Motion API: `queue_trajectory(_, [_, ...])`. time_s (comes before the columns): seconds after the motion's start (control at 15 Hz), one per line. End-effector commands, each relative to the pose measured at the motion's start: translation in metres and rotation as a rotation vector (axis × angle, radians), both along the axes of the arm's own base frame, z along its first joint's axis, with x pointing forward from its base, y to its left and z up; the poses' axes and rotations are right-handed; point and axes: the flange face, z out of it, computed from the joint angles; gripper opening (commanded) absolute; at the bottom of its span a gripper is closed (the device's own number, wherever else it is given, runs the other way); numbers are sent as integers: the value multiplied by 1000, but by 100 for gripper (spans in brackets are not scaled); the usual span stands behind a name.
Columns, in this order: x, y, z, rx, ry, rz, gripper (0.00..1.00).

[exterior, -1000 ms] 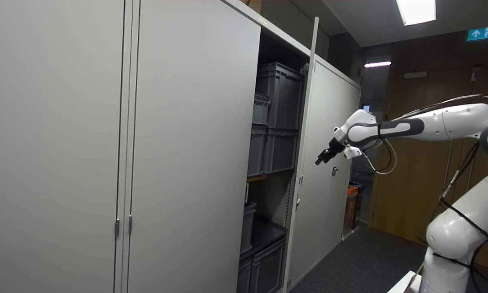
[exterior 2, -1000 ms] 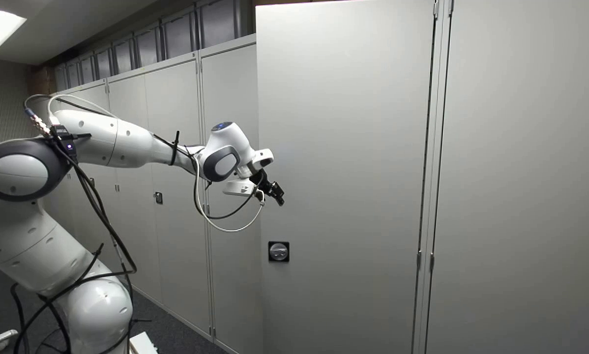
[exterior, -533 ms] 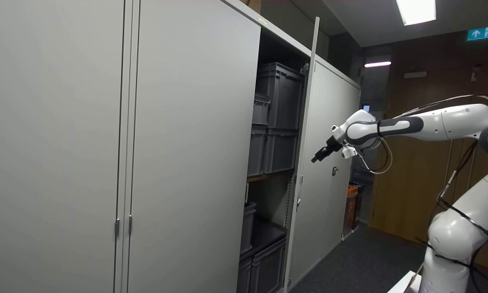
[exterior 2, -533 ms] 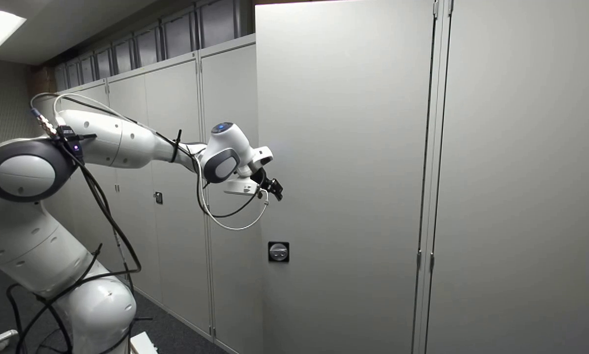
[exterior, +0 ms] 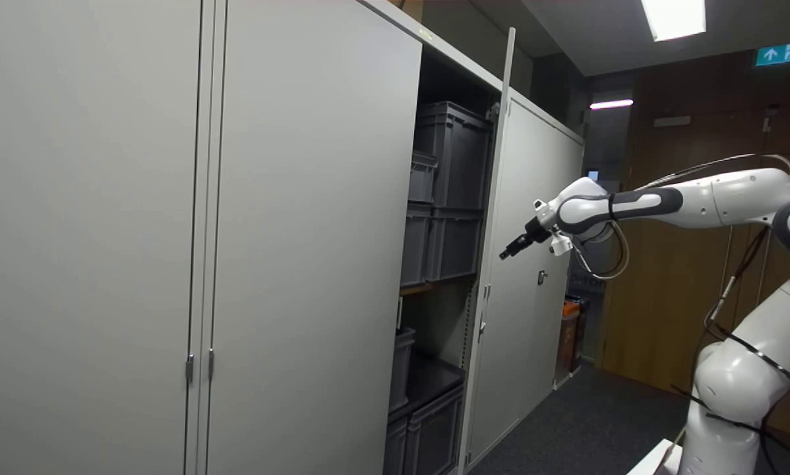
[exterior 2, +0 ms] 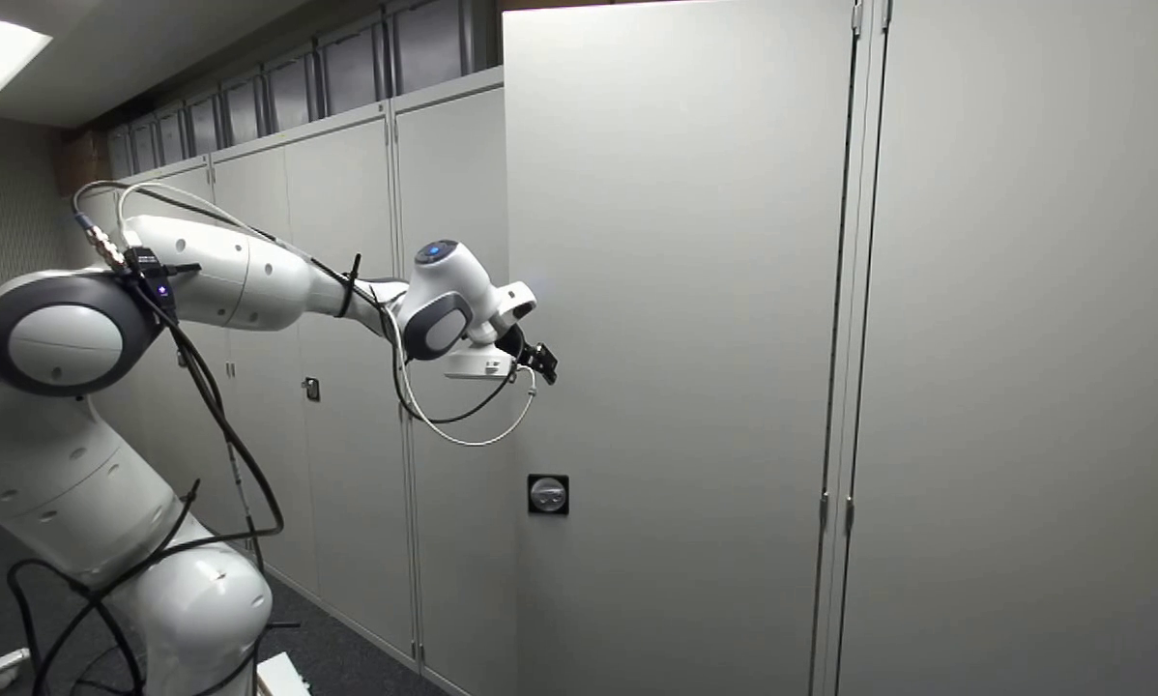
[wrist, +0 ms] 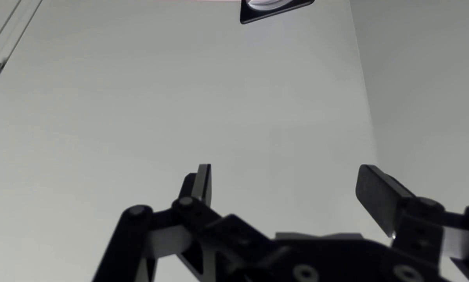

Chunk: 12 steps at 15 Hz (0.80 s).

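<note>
In an exterior view, we see the gripper (exterior 2: pixel 546 365) in front of the face of the open cabinet door (exterior 2: pixel 680 348), above its round handle (exterior 2: pixel 548 494); we cannot tell whether gripper and door touch. In an exterior view, we see the door edge-on, with stacked grey crates (exterior: pixel 461 158) showing next to it. In the wrist view, we see the jaws spread wide with nothing between them, the door's face beyond and the handle at the top.
</note>
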Motion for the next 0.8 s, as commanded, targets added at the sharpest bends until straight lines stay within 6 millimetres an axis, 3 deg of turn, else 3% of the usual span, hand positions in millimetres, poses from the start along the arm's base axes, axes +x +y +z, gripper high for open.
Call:
queue_trajectory(0.0, [13,-1,7,-2,-49,32,100])
queue_trajectory(0.73, [35,13,13,-15,-72,114,100])
